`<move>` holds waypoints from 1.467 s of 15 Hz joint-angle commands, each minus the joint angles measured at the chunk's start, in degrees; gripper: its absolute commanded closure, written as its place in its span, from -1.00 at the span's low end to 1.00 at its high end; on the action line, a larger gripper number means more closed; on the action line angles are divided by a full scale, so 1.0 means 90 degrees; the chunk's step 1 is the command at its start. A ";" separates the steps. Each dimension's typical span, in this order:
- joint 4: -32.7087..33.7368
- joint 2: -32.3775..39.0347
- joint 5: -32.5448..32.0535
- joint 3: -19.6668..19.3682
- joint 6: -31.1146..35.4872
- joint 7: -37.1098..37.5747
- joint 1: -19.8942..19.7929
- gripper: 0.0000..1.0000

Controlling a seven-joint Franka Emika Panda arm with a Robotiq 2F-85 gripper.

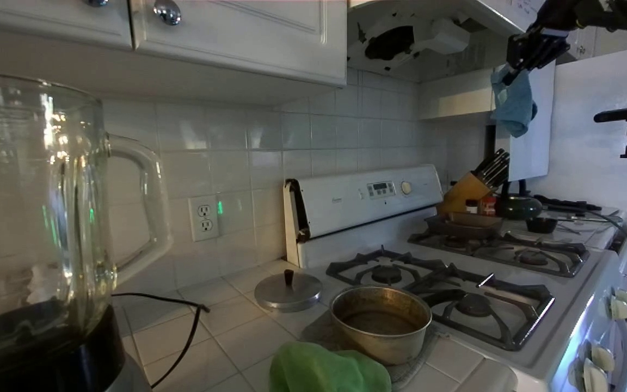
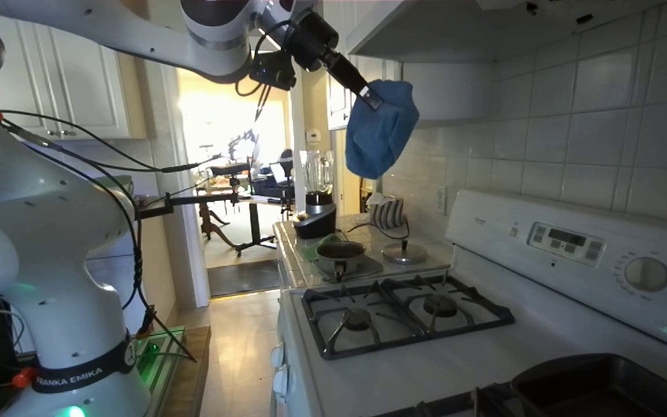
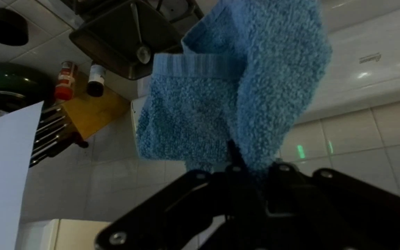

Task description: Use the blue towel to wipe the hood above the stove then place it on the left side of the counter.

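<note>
The blue towel [image 1: 516,109] hangs folded and bunched from my gripper [image 2: 375,101], which is shut on its upper part. In the wrist view the towel [image 3: 193,114] fills the middle, and my gripper [image 3: 252,166] pinches it. The hood [image 1: 436,46] is at the top of an exterior view; its underside [image 2: 432,32] shows in another angle close to the towel, with no contact visible. Below is the stove [image 2: 414,370], the towel well above its grates. White tiles of the counter [image 1: 232,326] lie beside the stove.
A steel pot [image 1: 384,332], its lid [image 1: 288,291], a green rounded object [image 1: 327,370] and a blender [image 2: 317,214] stand on the counter. A dark baking pan [image 1: 464,225] sits on the stove. A knife block [image 3: 96,107] and a white panel [image 3: 5,166] are nearby.
</note>
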 commanded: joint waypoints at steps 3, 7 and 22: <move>-0.0044 -0.0714 -0.0279 0.0460 -0.0144 0.0877 -0.0680 0.94; -0.0053 -0.1015 -0.0337 0.0527 -0.0071 0.1194 -0.0949 0.94; -0.0010 -0.1482 -0.0347 0.0461 0.0776 0.1180 -0.1222 0.94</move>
